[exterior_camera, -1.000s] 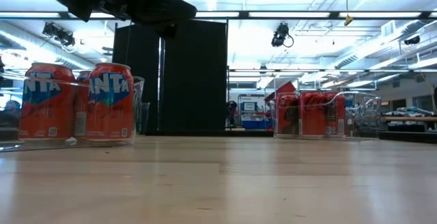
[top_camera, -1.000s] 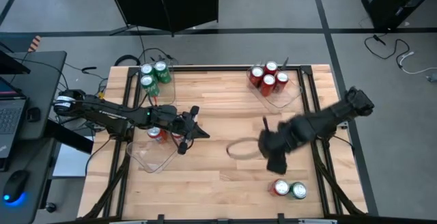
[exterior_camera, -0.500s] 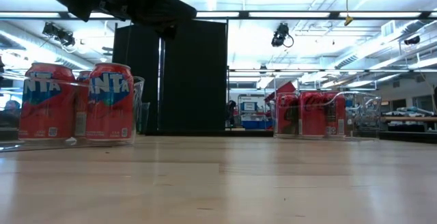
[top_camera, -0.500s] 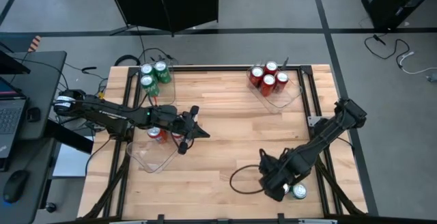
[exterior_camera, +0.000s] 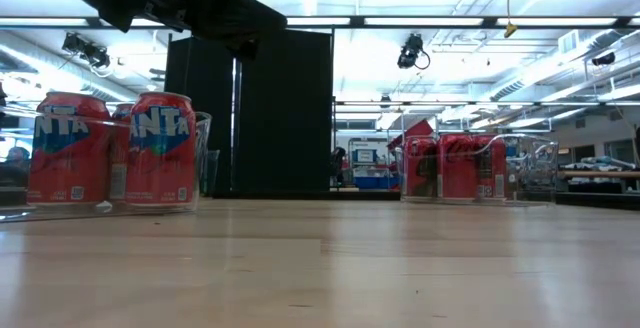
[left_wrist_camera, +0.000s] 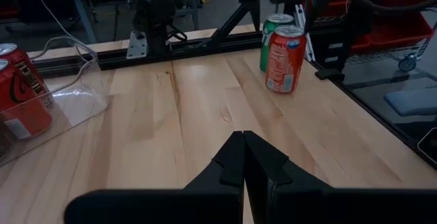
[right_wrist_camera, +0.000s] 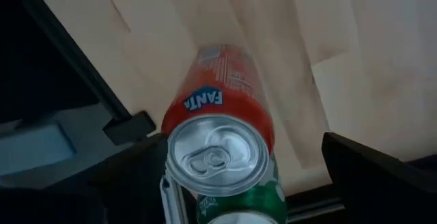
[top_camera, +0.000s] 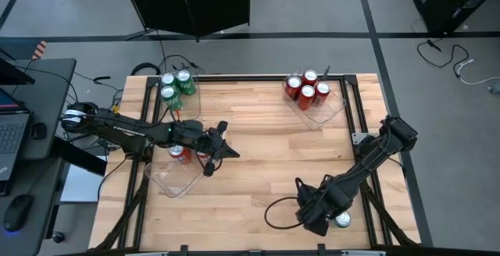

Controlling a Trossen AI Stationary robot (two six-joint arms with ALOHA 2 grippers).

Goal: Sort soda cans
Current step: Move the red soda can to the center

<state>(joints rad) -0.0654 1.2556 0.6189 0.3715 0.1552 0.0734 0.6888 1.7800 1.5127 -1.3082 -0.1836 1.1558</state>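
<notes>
Right gripper (top_camera: pixel 316 212), lower right of high view, fingers spread either side of a red Fanta can (right_wrist_camera: pixel 220 132); green can (top_camera: pixel 341 220) touching behind it. Left gripper (top_camera: pixel 221 141) pressed together mid-left, beside clear tray (top_camera: pixel 173 183) holding red cans (top_camera: pixel 179 154).

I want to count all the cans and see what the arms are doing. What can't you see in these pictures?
- High view: the right gripper covers the red soda can; only the green soda can beside it shows.
- Right wrist view: the red can hides most of that green can.
- Low view: both loose cans lie outside the picture.
- High view: the left arm covers part of the clear plastic tray.
</notes>
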